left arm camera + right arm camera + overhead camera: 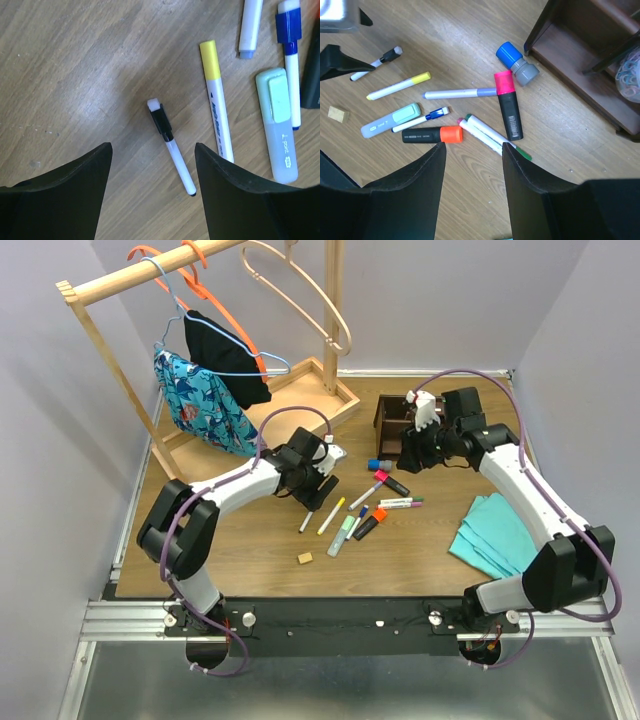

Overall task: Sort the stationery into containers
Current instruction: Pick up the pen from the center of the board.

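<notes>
A slim white marker with a black cap [172, 150] lies on the wooden table between the fingers of my left gripper [152, 146]. The jaws are open and touch nothing. Beside it lie a yellow-capped marker [218, 105], a pale green highlighter [278, 125] and a blue-capped pen [290, 60]. My right gripper [474, 146] hangs open and empty above an orange-capped highlighter [432, 135], two white markers [490, 132] and a pink-capped highlighter [507, 102]. The dark wooden organizer [580, 55] stands at the upper right. A tan eraser [305, 558] lies apart, near the front.
A folded teal cloth [497, 535] lies under the right arm. A pale wooden clothes rack [300, 390] with hangers and garments fills the back left. A blue and grey round item [516, 62] lies by the organizer. A clear round tub of small coloured things sits inside it.
</notes>
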You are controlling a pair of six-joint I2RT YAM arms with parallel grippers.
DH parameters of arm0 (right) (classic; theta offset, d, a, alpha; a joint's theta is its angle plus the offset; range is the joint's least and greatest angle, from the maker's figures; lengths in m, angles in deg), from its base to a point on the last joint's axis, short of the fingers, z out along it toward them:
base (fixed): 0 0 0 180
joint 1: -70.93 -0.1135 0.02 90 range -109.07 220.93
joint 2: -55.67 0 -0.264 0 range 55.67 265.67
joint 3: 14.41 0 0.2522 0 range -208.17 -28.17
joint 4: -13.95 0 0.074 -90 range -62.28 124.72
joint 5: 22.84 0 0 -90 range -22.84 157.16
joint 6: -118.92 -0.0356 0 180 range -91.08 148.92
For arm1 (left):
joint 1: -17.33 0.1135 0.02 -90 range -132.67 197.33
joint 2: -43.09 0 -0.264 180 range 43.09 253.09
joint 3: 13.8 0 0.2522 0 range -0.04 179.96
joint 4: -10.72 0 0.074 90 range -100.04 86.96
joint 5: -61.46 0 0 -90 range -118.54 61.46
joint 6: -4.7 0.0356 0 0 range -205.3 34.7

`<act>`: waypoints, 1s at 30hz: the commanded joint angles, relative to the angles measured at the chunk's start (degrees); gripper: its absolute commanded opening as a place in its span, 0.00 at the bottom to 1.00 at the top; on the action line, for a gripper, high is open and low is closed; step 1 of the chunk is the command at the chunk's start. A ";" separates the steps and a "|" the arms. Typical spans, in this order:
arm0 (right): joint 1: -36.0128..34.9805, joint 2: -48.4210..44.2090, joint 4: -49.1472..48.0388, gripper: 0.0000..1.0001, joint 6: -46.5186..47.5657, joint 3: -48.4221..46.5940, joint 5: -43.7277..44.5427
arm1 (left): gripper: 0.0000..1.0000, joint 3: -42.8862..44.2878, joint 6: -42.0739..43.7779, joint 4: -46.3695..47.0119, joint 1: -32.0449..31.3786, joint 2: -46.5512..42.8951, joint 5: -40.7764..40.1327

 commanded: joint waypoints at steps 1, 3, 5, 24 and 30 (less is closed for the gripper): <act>0.12 -2.63 -1.62 0.57 -0.43 0.82 1.80 | 0.73 3.46 -2.97 -2.06 -0.29 2.91 -2.51; 0.13 -3.16 -1.97 0.57 -0.52 1.43 2.06 | 0.71 3.90 -3.49 -1.97 -0.38 4.23 -3.12; 0.13 -3.69 -2.32 0.57 -0.52 1.70 2.24 | 0.69 4.34 -3.49 -1.97 -0.38 5.54 -3.74; 1.97 -7.21 -2.41 0.57 -0.34 3.28 5.66 | 0.00 7.50 -2.89 -5.57 -3.80 10.30 -3.57; 3.46 -7.38 -1.97 0.56 -0.08 2.14 8.56 | 0.00 20.93 0.02 -12.16 -3.80 5.46 3.36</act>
